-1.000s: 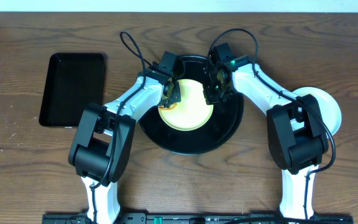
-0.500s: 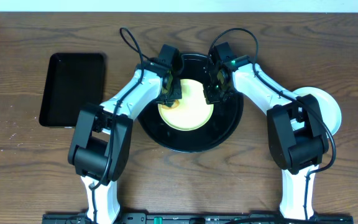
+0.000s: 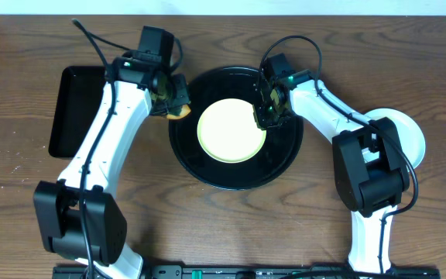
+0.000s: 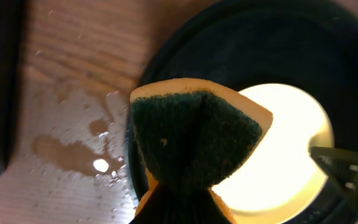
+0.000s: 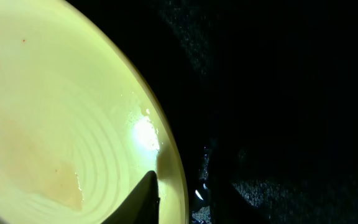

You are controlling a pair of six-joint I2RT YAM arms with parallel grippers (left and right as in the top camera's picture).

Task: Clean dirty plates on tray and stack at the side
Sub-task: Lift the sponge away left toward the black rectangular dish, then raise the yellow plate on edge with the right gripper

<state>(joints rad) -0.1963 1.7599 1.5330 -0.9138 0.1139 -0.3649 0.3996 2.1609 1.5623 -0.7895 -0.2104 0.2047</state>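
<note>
The yellow plate lies flat in the middle of the round black tray, which sits at the centre of the wooden desk. The left gripper hangs over the desk just outside the tray's upper left rim, closed on a sponge. The sponge is pinched so that it folds, its dark green scouring face outward and its orange-yellow body showing along the edge. In the left wrist view a wet patch with scattered drops gleams on the wood beside the tray. The right gripper is down at the plate's right edge, inside the tray. In the right wrist view one dark finger sits over the plate just inside its rim. The other finger is lost against the black tray, so it cannot be told whether this gripper pinches the rim or stands apart from it. The plate looks wet, with a bright glint near the rim and a faint brownish film on its ridged centre. A rectangular black tray lies at the far left of the desk, partly under the left arm. At the far right a pale round plate rests on the desk, half hidden by the right arm; whether more lie beneath it is unclear.
</note>
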